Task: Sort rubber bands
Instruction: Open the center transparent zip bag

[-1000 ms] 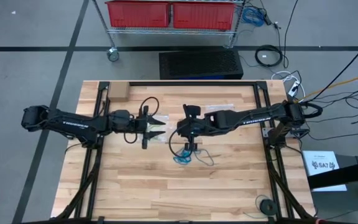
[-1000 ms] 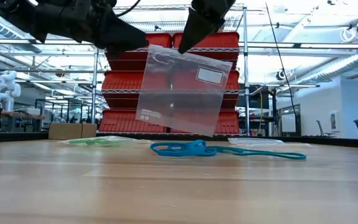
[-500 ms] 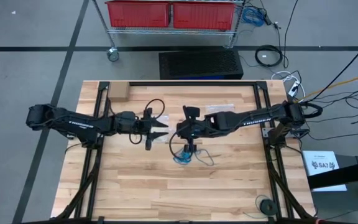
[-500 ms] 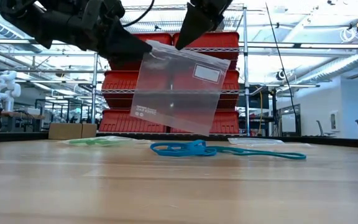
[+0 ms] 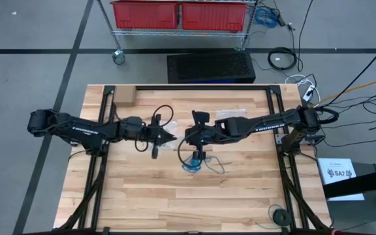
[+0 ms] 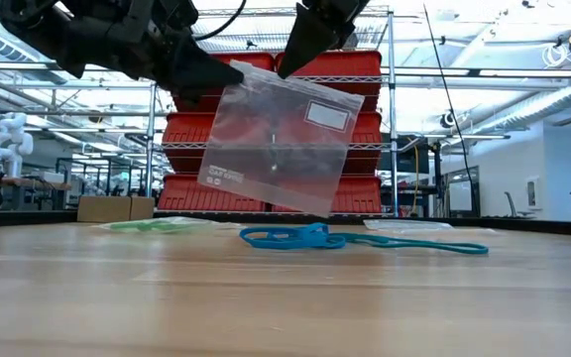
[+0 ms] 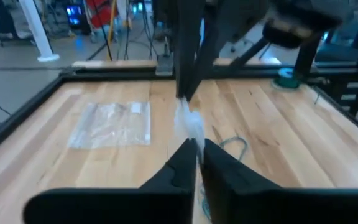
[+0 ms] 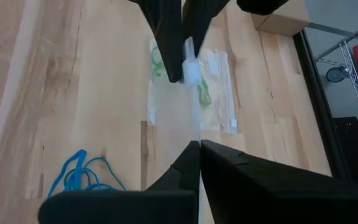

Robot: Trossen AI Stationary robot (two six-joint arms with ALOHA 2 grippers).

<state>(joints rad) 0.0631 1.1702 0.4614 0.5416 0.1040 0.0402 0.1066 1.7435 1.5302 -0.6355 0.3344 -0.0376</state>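
both grippers, left (image 6: 228,71) and right (image 6: 287,67), pinch the clear bag (image 6: 274,134) aloft over the blue rubber bands (image 6: 287,236) on the table (image 6: 266,297).

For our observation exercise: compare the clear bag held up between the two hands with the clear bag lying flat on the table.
The held bag hangs tilted in the air, pinched by the left hand and right hand; the flat bag rests on the table, touched by neither hand. The held bag looks empty; whether the flat bag holds anything cannot be told. Both are clear plastic.

near half: bare wood, open | centre: bag (image 6: 278,137) hanging (both hands pinching it) over rubber bands (image 6: 310,237)
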